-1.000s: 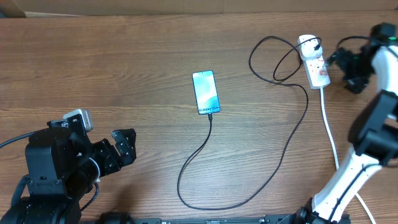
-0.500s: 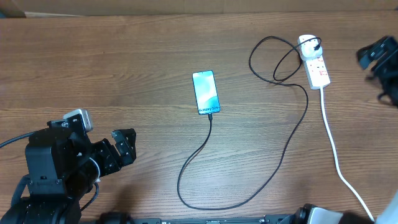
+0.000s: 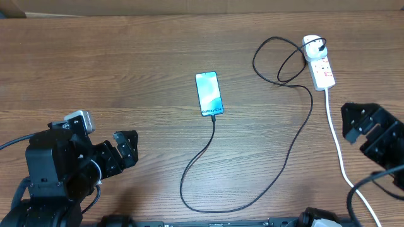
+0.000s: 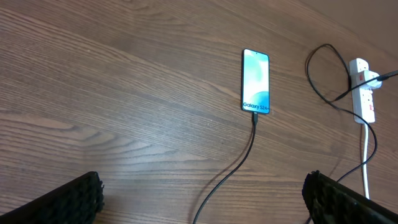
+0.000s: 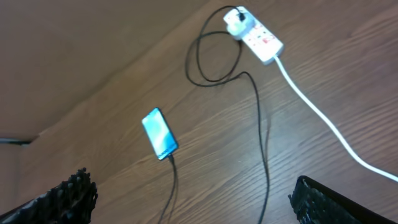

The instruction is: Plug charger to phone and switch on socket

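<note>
At the middle of the bench (image 3: 95, 69) the phone (image 3: 209, 93) lies lit, the charger (image 3: 213, 125) tip meeting its near edge, apparently seated. The socket (image 3: 319, 66) sits far right, its switch too small to read. The left gripper (image 3: 128, 149) and right gripper (image 3: 363, 123) hang apart, empty, well clear. If the switch is off, the right gripper should press it

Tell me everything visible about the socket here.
The socket is a small white oblong strip with red markings, plastic by its look, lying flat on the wooden table toward its far right. A white plug sits in its far end, the black charger cable running from it. A thick white cord leaves its near end. Nothing else touches it; whether it is switched on cannot be told.
</note>
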